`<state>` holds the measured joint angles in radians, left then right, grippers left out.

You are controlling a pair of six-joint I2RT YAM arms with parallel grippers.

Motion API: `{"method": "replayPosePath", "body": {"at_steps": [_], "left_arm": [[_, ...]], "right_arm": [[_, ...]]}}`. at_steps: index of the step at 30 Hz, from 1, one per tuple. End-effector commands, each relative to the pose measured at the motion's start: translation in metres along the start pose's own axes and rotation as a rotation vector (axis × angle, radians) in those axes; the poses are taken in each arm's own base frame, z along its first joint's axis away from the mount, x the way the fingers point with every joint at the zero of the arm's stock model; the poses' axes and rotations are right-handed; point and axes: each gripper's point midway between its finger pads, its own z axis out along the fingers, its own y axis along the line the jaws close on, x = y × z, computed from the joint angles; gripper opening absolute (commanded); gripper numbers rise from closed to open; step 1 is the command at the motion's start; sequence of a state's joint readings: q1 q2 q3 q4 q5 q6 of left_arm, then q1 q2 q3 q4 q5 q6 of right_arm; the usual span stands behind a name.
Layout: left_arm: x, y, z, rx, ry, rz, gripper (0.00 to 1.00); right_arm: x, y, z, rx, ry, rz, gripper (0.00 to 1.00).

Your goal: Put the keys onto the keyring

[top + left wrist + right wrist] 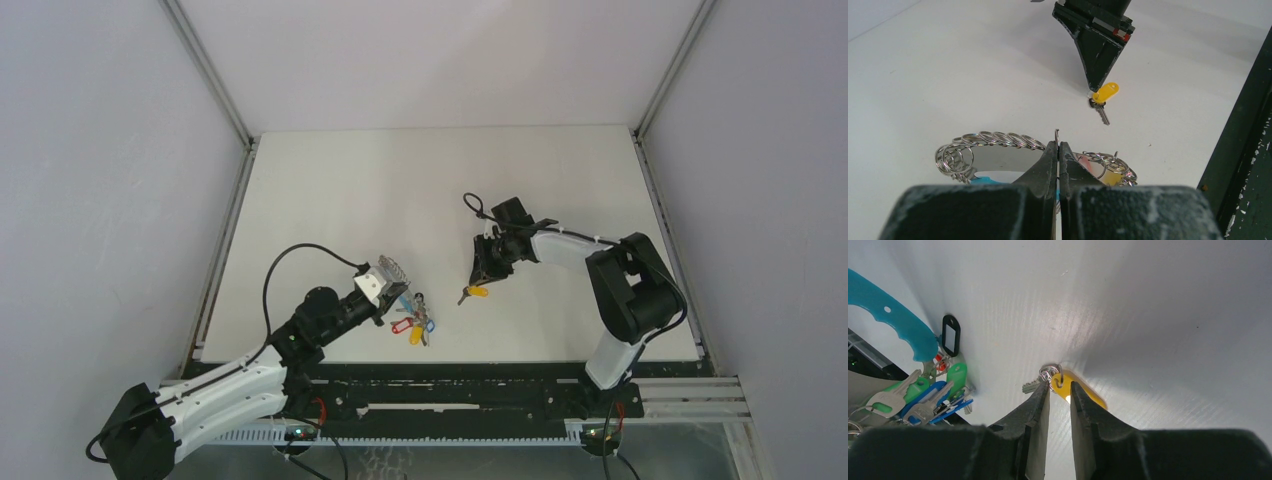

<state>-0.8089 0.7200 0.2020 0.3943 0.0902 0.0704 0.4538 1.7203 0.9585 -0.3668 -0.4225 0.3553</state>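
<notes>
Nothing looks threaded yet: the yellow key [1105,93] lies on the bench [400,180] at centre right, apart from the keyring [998,139]. Our left fingers [1058,150] are clamped tight on the keyring's wire. Our right fingers [1060,386] stand narrowly parted over the key. Open bench lies between them, with its edges well off.

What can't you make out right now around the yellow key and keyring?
Right wrist: whether the right jaws pinch the yellow key or only straddle it; their tips cover the contact.
Left wrist: keyring middle, behind the left jaws.
Top: bunched keys, too small to separate.
</notes>
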Motion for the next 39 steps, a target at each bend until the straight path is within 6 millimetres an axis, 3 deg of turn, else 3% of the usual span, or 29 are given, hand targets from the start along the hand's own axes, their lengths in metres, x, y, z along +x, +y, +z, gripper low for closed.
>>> {"method": "replayPosePath", "body": {"at_steps": [1, 20, 33, 39], "left_arm": [[-0.021, 0.000, 0.001, 0.005, -0.078, -0.005, 0.00], [-0.023, 0.000, 0.001, 0.007, -0.082, -0.004, 0.00], [-0.022, 0.000, 0.002, 0.007, -0.077, -0.005, 0.00], [-0.023, -0.001, 0.001, 0.008, -0.081, -0.005, 0.00]], "right_arm": [[-0.015, 0.012, -0.002, -0.035, -0.026, -0.031, 0.21], [-0.013, 0.013, 0.009, -0.050, 0.011, -0.028, 0.15], [-0.015, 0.026, 0.005, -0.045, 0.018, -0.078, 0.15], [-0.011, 0.022, 0.010, -0.017, 0.038, -0.086, 0.15]]}}
